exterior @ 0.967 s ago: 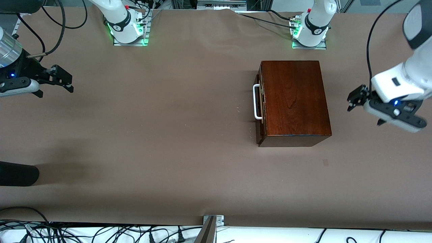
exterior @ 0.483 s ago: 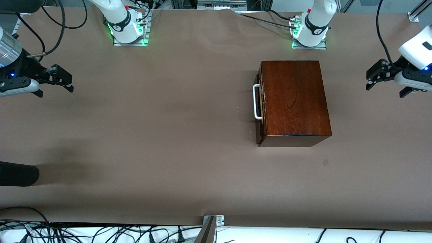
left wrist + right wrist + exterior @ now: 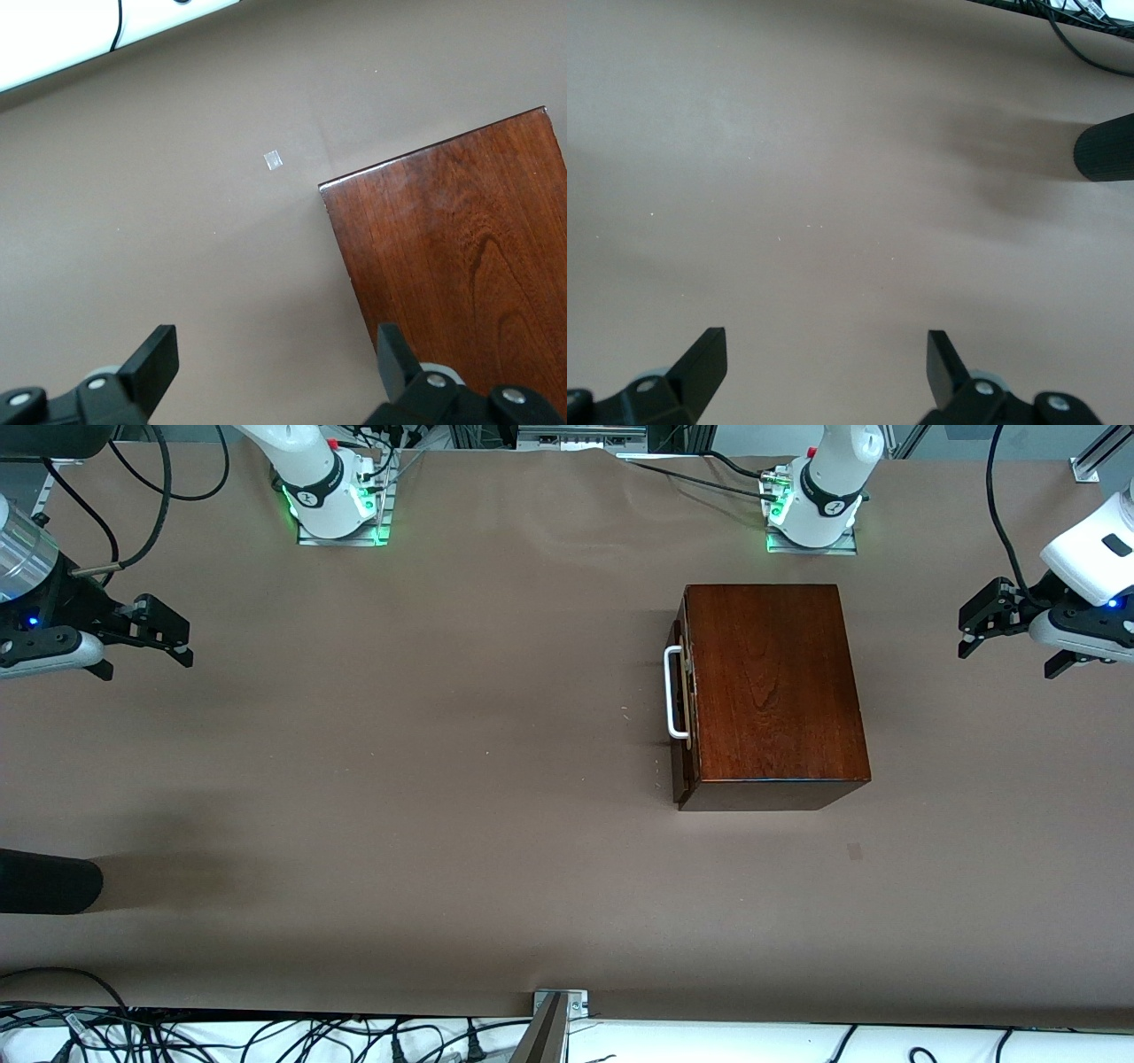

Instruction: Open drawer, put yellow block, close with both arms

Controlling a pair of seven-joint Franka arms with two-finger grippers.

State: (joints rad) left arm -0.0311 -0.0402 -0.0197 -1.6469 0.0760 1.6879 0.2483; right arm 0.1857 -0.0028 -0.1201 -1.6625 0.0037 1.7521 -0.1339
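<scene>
**Drawer pushed in, handle turned to the right arm's end**

Drawer [image 3: 680,691] first: sits shut, or very nearly shut, inside the dark wooden box [image 3: 771,682]. Rests about midway between the table [image 3: 443,779] edge with the arm bases and the front camera's edge, somewhat toward the left arm's end. Shows only a dark front and a white bar handle [image 3: 675,693]. Faces the table edge at the right arm's end. Long way of that handle: from the bases' edge toward the front camera's edge. Calls for jaws turned across the bar, one finger on each side.

No sign of the yellow block anywhere on the table. Maybe inside already, maybe not. Cannot tell with the drawer pushed in.

Left gripper [image 3: 966,631]: hangs over the table edge at the left arm's end. Jaws spread wide, holding nothing. Closer to the box than the other gripper, but lined up with the plain closed end, away from the handle. Sees only the box top and a corner in the left wrist view, no handle at all.

Right gripper [image 3: 182,640]: hangs over the table edge at the right arm's end. Jaws spread wide too, nothing between them. Well apart from the box, with lots of bare table between. Still, sits on the handle's own side.

Best guess for a pull: right gripper, straight in to the bar, then back toward its own edge. Best guess for the left gripper: steady the box from the closed end to stop any sliding.
</scene>
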